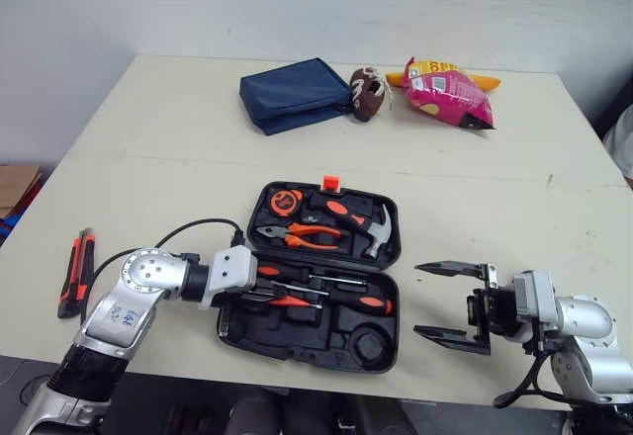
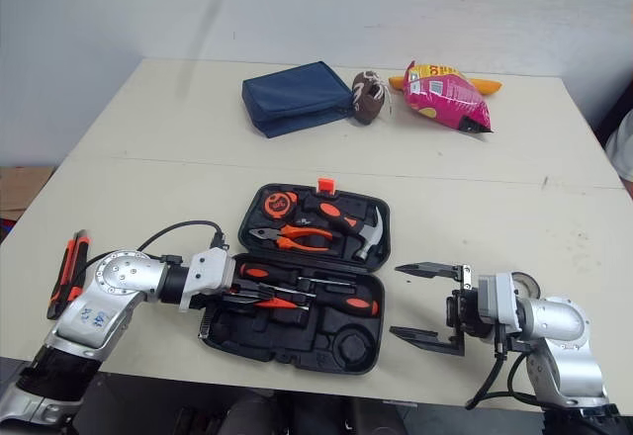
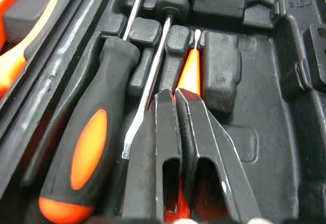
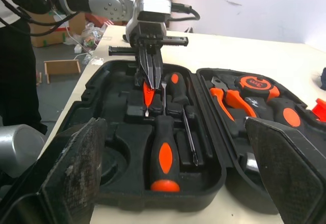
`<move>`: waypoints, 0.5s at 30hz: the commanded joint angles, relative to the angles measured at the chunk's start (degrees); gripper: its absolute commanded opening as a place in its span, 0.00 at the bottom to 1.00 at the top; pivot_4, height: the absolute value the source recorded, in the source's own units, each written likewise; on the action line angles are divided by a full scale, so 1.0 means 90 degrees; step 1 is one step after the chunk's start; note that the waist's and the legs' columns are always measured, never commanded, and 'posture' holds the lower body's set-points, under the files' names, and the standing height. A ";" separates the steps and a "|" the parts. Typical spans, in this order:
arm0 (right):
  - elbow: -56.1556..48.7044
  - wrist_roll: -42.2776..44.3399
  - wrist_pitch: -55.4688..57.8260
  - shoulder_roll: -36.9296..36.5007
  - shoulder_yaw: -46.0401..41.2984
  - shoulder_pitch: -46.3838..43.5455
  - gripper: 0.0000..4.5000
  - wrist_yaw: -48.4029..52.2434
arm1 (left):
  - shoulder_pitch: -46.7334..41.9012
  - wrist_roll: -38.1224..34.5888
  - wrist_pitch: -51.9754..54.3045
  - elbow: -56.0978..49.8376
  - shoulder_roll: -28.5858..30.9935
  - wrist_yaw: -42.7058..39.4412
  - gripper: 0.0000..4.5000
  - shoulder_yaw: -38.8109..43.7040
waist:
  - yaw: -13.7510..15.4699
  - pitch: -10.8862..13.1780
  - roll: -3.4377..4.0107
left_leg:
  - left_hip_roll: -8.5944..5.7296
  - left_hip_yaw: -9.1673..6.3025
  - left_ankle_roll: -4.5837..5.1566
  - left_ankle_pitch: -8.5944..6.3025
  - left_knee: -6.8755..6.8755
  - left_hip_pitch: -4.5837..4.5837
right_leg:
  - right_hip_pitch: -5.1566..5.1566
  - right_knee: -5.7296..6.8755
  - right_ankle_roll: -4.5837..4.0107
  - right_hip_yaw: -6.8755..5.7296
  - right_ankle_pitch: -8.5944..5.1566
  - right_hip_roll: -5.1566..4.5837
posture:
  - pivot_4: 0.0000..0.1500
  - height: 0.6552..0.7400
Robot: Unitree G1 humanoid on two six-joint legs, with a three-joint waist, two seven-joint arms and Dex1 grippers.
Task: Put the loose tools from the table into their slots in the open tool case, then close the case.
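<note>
Orange mini screwdriver [image 3: 189, 74] was pinched in your left hand [image 3: 175, 96]; I'd say you needed it pushed flat into its slot. Right hand [image 1: 417, 300] gaped.

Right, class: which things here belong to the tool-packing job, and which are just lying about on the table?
Part of the job:
- open tool case
- small orange screwdriver, gripped by the left hand inside the case
- utility knife, loose, left of the case

Just lying about, beyond the case:
- blue pouch
- brown toy football
- pink snack bag
</note>
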 commanded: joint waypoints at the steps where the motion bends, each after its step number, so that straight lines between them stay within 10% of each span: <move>1: -0.0061 0.0063 -0.0158 -0.0017 -0.0145 0.0044 1.00 0.0065 | 0.0124 0.0614 0.0134 0.0135 0.0232 0.0058 0.01 -0.0446 | 0.0002 -0.0001 0.0000 | 0.0000 0.0000 0.0000 0.0000 0.0000 0.0000 | 0.0001 0.0000 0.0000 0.0000 0.0000 0.0000 | 1.00 1.00; 11: 0.0556 0.0063 -0.0620 -0.0220 -0.0766 0.0089 1.00 0.0031 | 0.0398 -0.0900 -0.0952 -0.0334 -0.0268 0.0361 0.01 0.1052 | 0.0004 -0.0006 0.0011 | 0.0001 0.0000 0.0000 0.0000 0.0001 -0.0005 | -0.0005 0.0000 0.0000 -0.0002 0.0000 0.0000 | 1.00 1.00; 15: 0.1622 0.0077 -0.1033 -0.0666 -0.1863 0.0253 1.00 -0.0007 | 0.1195 -0.1986 -0.0016 -0.0593 0.0149 0.0905 0.01 0.3178 | -0.0038 -0.0004 0.0013 | 0.0002 0.0000 0.0000 0.0000 -0.0002 -0.0004 | -0.0004 -0.0003 0.0000 -0.0002 0.0000 0.0000 | 1.00 1.00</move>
